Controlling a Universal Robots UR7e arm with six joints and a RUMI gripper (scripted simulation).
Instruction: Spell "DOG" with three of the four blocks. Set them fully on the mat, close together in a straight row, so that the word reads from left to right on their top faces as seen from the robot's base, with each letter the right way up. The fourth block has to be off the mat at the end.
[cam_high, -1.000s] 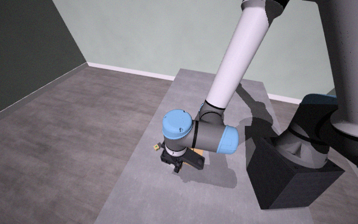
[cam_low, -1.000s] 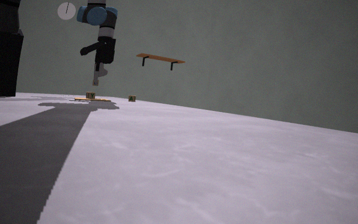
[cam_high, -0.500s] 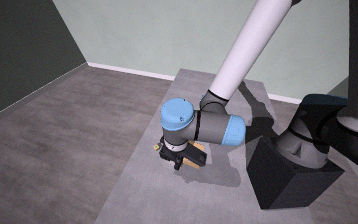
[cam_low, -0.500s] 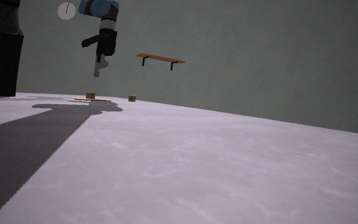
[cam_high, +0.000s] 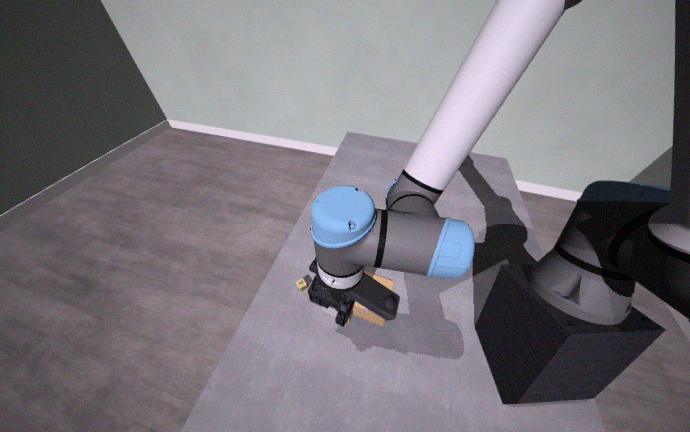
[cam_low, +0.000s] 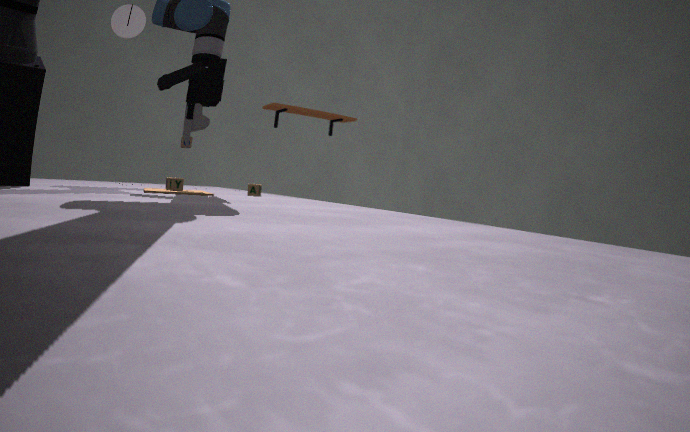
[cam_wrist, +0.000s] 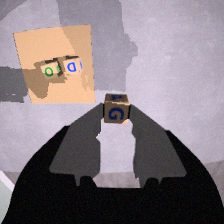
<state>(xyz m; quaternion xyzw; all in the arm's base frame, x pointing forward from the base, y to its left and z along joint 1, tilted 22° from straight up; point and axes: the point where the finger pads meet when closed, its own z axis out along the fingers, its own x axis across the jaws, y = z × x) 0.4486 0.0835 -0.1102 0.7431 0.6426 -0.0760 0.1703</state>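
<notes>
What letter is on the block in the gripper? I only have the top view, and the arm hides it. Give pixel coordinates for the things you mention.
Observer: The wrist view shows a G on the block (cam_low: 186, 142) (cam_wrist: 116, 114) held between the jaws of the gripper (cam_high: 342, 321) (cam_low: 186, 138) (cam_wrist: 115, 105).
Operator: Is it down on the mat yet?
Observer: No. The exterior view shows it in the air, well above the mat (cam_high: 385, 281) (cam_low: 203, 192) (cam_wrist: 75, 41).
Operator: And which letters are on the mat?
Observer: In the wrist view, the O block (cam_wrist: 49, 71) and the D block (cam_wrist: 72, 66) sit there, letters up.

End effector (cam_wrist: 115, 105) grips 1 block (cam_wrist: 116, 115) (lettered G).
</notes>
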